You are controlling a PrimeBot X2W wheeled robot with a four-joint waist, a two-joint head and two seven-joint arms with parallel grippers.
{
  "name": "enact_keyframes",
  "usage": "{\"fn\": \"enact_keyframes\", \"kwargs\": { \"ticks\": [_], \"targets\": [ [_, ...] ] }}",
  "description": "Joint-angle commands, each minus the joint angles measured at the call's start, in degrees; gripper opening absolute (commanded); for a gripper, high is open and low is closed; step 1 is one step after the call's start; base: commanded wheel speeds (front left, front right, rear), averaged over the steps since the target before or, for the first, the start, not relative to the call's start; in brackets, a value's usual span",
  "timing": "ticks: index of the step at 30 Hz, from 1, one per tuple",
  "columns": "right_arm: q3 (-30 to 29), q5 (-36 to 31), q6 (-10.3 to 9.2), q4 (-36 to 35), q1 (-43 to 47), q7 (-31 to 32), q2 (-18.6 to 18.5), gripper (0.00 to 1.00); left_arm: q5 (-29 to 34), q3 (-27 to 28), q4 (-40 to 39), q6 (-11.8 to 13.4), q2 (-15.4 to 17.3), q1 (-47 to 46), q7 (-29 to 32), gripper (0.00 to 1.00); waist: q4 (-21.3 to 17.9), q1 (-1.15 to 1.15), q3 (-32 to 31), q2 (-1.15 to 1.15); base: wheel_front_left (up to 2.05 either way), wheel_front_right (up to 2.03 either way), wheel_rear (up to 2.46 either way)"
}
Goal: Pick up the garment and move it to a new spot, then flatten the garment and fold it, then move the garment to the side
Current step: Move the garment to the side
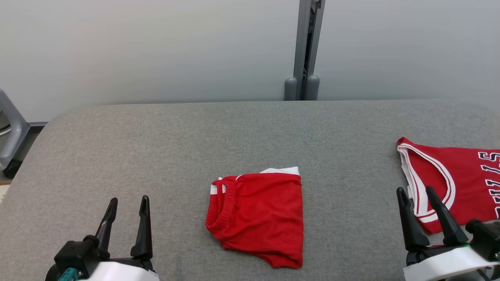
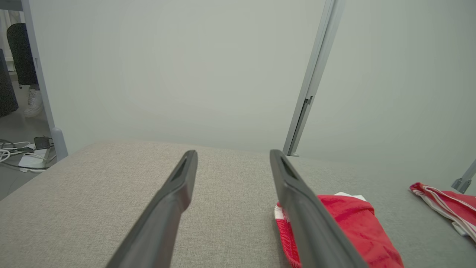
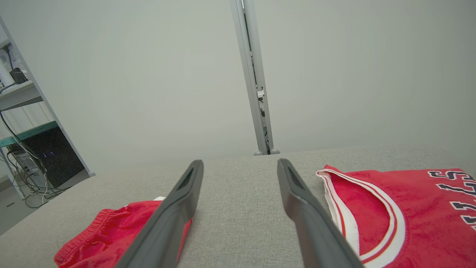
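Currently looking at red shorts [image 1: 258, 218] folded small, dead centre of the grey worktop [image 1: 156, 148], waistband toward 9 o'clock, white trim peeking out at 12. Left gripper [image 1: 129, 199] low at 7 o'clock, fingers moderately apart, holding nothing, well apart from the cloth. Right gripper [image 1: 415, 189] at 4 o'clock, likewise spread and empty, just beside the armhole edge of a red jersey [image 1: 465, 171] lying at 3 o'clock. Judging fold done, side move pending. Risks: pinching only the top layer and peeling the stack open on lift; dragging across the cloth-covered surface and smearing the fold; heading toward 3 o'clock and landing on the jersey, or snagging its strap with the right fingers. Better to grab through all layers and go toward 9 o'clock.
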Motion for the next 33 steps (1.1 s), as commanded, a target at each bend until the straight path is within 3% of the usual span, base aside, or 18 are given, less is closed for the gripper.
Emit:
{"fn": "enact_keyframes", "kwargs": {
  "ticks": [1,8,12,23,33],
  "targets": [
    [-0.2,-0.4,0.01,0.4,-0.9,-0.1,-0.1,1.00,0.5,0.3,0.0,-0.2,0.0,0.8,-0.2,1.00,0.2,0.00,0.0,0.00,0.00,0.00,0.00],
    [-2.1,-1.3,0.01,2.3,-1.3,1.2,0.9,1.00,1.4,-0.2,0.0,-0.7,-0.2,0.1,-0.2,1.00,1.7,0.00,-0.2,0.00,0.00,0.00,0.00],
    [-0.8,0.0,0.01,5.3,-3.6,5.4,1.9,1.00,1.5,-0.9,0.0,-0.9,-0.5,-0.5,-0.1,1.00,3.1,0.00,0.0,0.00,0.00,0.00,0.00],
    [4.3,6.4,0.01,24.5,-16.1,20.6,3.7,1.00,1.2,-2.9,1.6,-2.3,-0.3,-3.2,1.7,1.00,11.9,0.00,0.6,0.00,0.00,0.00,0.00],
    [0.8,7.8,0.01,40.1,-24.2,27.7,4.2,1.00,0.4,-2.8,2.2,-2.6,-0.4,-3.8,1.5,1.00,16.2,0.00,2.9,0.00,0.00,0.00,0.00]
  ]
}}
